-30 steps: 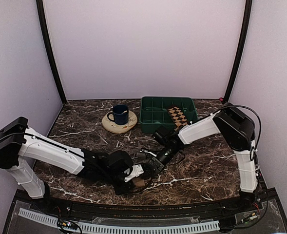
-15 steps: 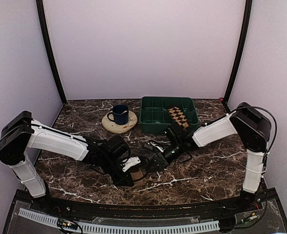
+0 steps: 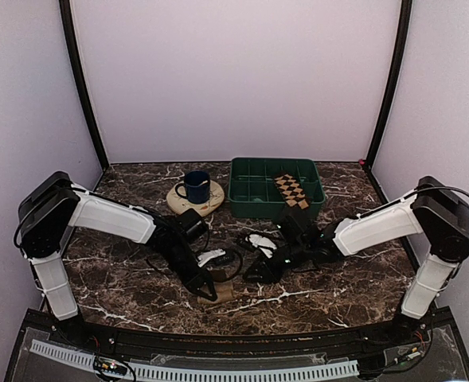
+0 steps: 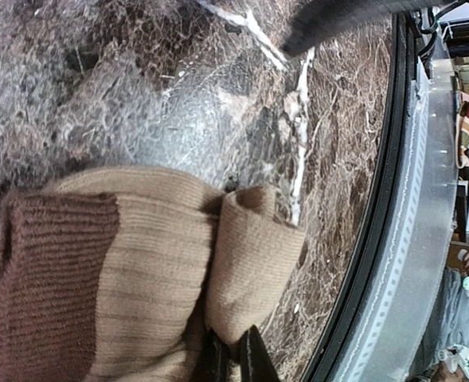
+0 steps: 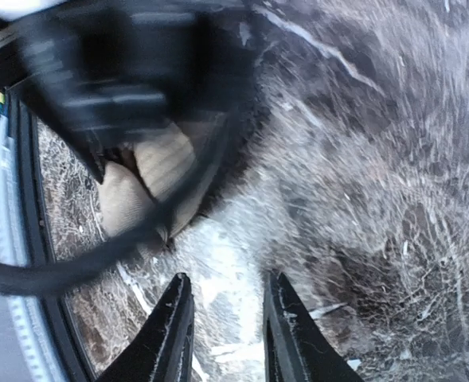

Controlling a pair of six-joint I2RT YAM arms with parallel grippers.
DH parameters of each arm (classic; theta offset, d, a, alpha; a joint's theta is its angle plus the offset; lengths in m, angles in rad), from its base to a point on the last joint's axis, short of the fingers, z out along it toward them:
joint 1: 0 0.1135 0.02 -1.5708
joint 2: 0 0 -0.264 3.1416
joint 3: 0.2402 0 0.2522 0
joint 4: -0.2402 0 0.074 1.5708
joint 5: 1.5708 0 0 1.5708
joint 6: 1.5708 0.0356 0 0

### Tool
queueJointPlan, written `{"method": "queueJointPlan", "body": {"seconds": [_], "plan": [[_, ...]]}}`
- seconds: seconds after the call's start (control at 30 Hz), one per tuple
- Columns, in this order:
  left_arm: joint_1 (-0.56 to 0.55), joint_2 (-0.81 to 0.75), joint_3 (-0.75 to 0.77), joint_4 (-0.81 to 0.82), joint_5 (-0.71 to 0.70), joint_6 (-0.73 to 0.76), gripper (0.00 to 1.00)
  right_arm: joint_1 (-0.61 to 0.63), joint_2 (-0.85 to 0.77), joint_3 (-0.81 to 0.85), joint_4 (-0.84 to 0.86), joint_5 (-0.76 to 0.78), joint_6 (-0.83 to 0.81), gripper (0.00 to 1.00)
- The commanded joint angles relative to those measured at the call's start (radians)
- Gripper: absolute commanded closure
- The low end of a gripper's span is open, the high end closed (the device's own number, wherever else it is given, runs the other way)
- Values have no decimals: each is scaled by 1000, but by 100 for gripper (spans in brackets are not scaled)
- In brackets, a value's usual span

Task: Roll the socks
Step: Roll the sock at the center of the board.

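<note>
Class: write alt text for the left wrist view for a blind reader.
A folded tan ribbed fabric sock with a brown cuff lies on a dark veined marble table; the left gripper pinches its lower edge, jaws closed.

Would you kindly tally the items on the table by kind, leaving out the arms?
Socks: 2 (tan sock, argyle sock)
Mug: 1
Plate: 1
Tray: 1
Total: 5
</note>
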Motion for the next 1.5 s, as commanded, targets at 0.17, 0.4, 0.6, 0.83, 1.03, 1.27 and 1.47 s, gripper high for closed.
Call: {"method": "queueJointPlan", "body": {"seconds": [0.17,0.4,0.6,0.83,1.03,1.27,1.47], "plan": [[47,83,33,-125,74,61,100,207,-82,-20,34,360,-211,68],[70,122,53,-161,123,92,100,323,-45,35,12,469,-310,63],[79,157,82,-204,138,118,100,379,22,109,-41,528,-386,58],[86,173,88,-207,162,128,100,393,75,158,-81,550,-443,58],[88,191,95,-220,174,142,100,393,120,194,-99,567,-492,59],[92,209,106,-234,193,151,100,393,174,233,-139,573,-529,67],[95,212,112,-238,193,152,100,383,210,252,-201,550,-524,81]]}}
